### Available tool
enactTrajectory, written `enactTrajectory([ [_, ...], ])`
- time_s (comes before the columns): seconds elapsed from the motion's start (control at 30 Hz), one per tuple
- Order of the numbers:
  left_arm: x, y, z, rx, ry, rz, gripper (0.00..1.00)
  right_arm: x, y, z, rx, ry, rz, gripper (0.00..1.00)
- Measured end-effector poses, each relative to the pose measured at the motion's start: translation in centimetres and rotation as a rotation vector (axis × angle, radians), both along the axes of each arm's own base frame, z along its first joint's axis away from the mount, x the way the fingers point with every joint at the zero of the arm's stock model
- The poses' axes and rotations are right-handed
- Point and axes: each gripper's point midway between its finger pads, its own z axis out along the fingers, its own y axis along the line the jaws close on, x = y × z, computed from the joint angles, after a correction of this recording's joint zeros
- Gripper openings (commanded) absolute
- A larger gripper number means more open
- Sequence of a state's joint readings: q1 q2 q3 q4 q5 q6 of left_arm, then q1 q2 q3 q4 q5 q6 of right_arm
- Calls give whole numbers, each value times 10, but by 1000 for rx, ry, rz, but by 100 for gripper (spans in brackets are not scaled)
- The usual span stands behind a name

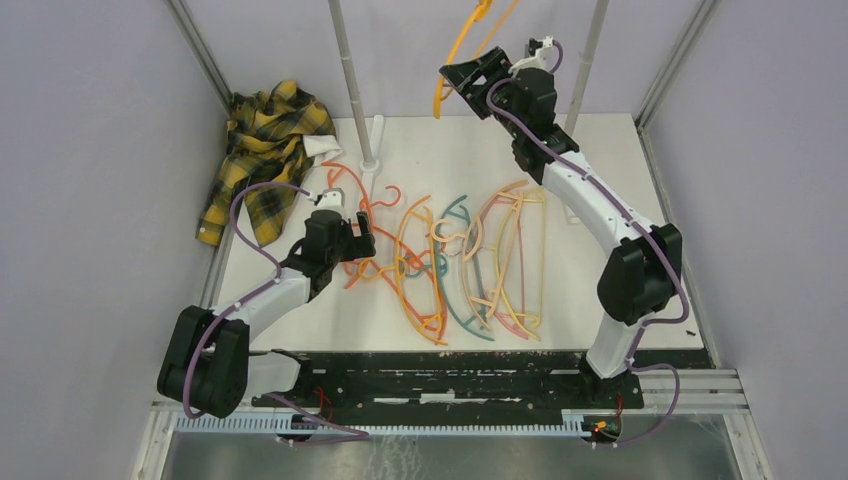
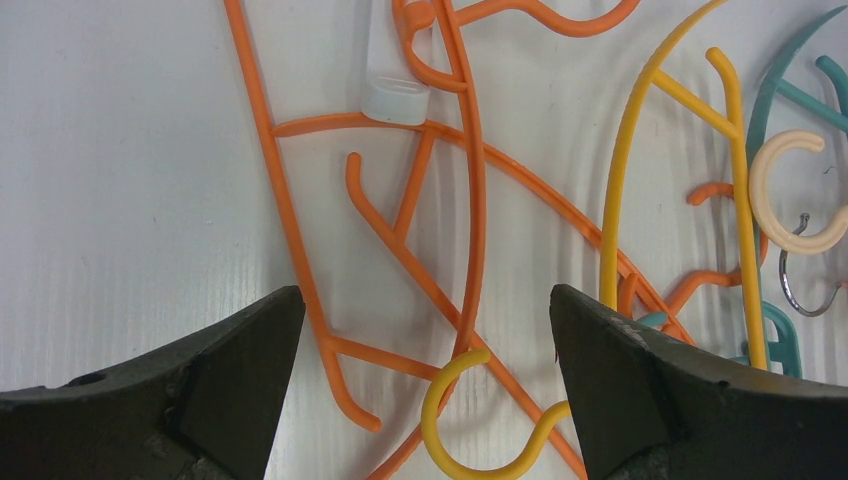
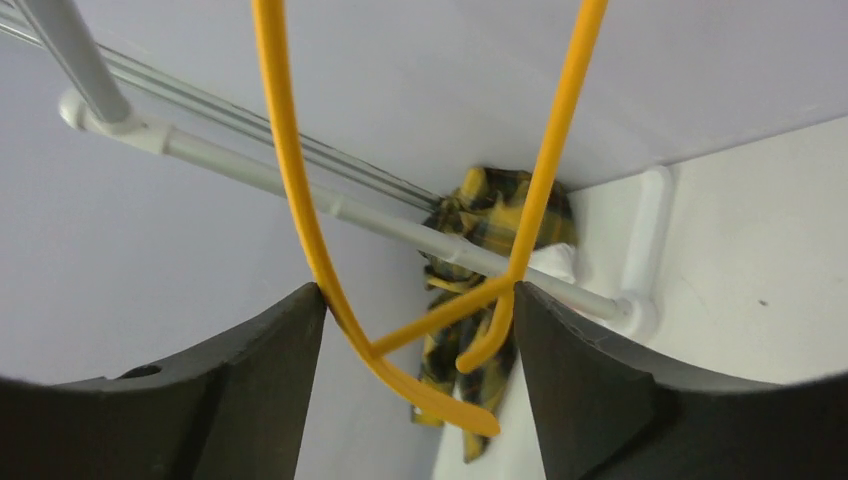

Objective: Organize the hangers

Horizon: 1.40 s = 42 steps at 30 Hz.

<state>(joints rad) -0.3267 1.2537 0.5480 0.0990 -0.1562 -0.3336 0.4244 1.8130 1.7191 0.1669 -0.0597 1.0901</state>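
Yellow-orange hanger [image 3: 293,170], hook out of frame

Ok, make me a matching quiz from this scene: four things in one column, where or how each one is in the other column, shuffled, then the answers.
Things:
1. plaid shirt
2. teal hanger
3. yellow-orange hanger
4. left gripper

Places or states:
A. raised, between the parted fingers of the right gripper
B. bunched at the far left corner of the table
C. open above orange hangers
D. lying flat on the table

Pairs: 1-B, 2-D, 3-A, 4-C
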Motion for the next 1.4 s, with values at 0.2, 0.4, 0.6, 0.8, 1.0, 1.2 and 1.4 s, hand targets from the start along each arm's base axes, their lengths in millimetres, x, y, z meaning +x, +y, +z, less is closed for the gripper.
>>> enactTrajectory([
  [0.2, 0, 1, 0, 2, 0, 3, 99, -35, -21, -30, -131, 27, -12, 100],
  [0.4, 1, 0, -6, 6, 13, 2, 99, -107, -56, -24, -261, -47, -38, 100],
  [0.6, -1, 1, -21, 21, 53, 3, 100, -173, -41, -70, -482, -38, 22, 88],
  [0.8, -1, 1, -24, 20, 56, 2, 99, -227, 2, -207, -836, 153, 241, 67],
  [1.0, -5, 3, -24, 7, 56, 24, 99, -289, 29, -301, -1103, 264, 469, 65],
  [1.2, -5, 9, -14, 3, 29, 66, 99, -328, 55, -327, -1185, 243, 596, 64],
  [1.4, -6, 21, -12, 12, 31, 114, 99, -337, 67, -348, -1224, 258, 639, 62],
])
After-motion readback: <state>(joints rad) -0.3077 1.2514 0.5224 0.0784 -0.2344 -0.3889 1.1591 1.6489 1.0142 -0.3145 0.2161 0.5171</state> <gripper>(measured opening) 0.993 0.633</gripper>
